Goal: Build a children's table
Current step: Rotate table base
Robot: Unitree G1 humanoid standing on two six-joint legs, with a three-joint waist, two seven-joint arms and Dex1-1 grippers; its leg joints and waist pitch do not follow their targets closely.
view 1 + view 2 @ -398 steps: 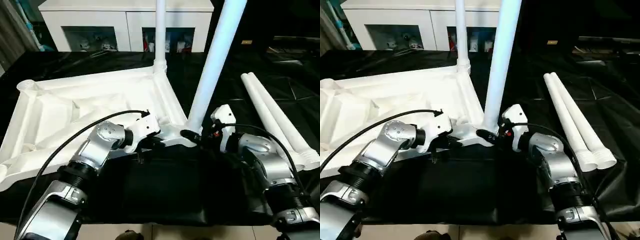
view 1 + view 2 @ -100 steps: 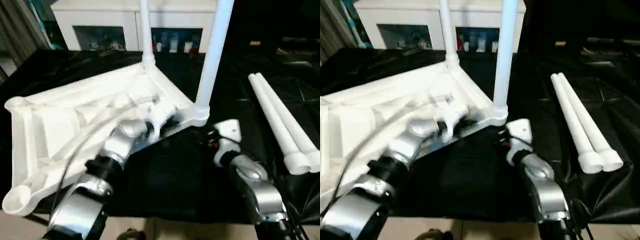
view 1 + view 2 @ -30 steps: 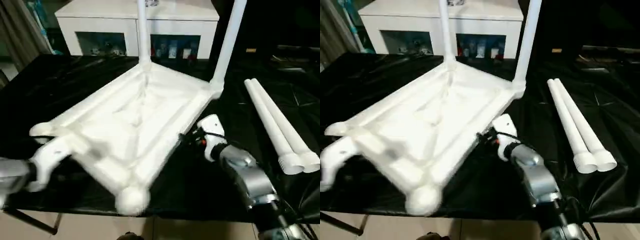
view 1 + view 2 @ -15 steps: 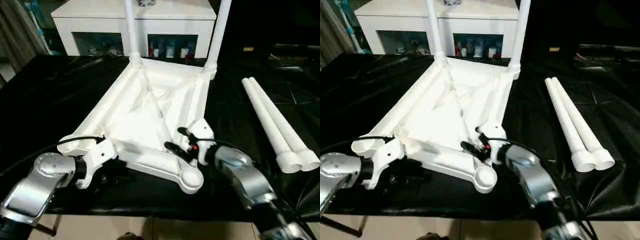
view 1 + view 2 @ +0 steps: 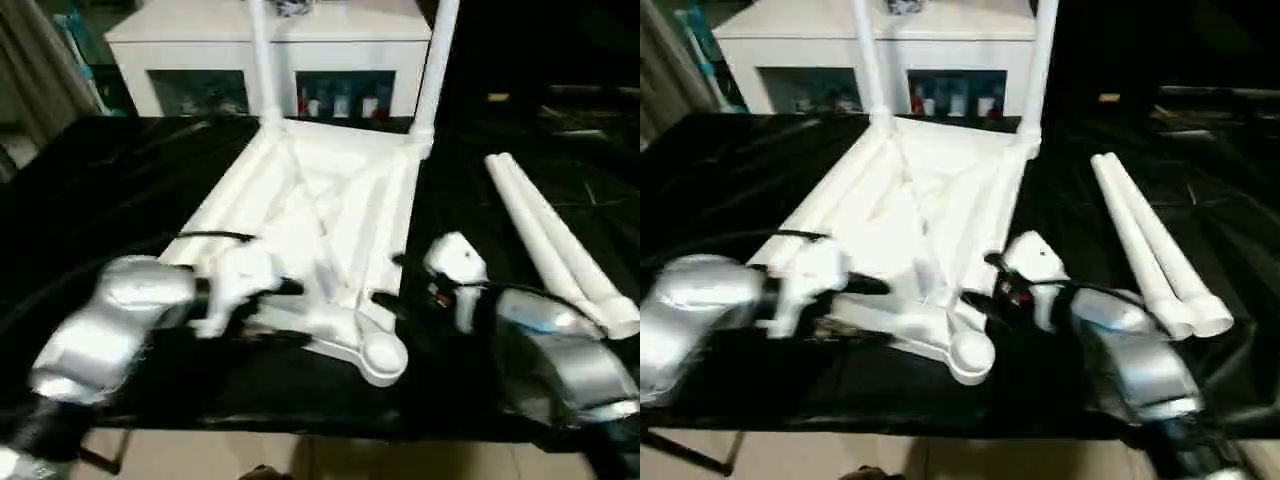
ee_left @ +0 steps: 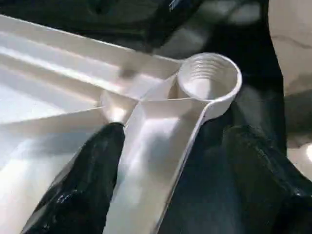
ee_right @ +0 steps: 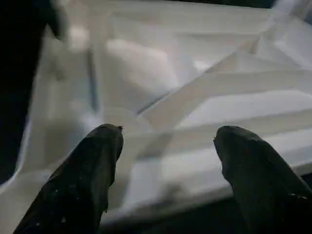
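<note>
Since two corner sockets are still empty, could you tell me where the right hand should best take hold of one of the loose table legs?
Probably mid-shaft on the nearer loose leg, coming down from above. The two legs lie flat, side by side and touching, on the black sheet to the tabletop's right. The smooth round shaft suits two fingers, and a middle grip leaves the ridged near end free, presumably for the open socket.
</note>
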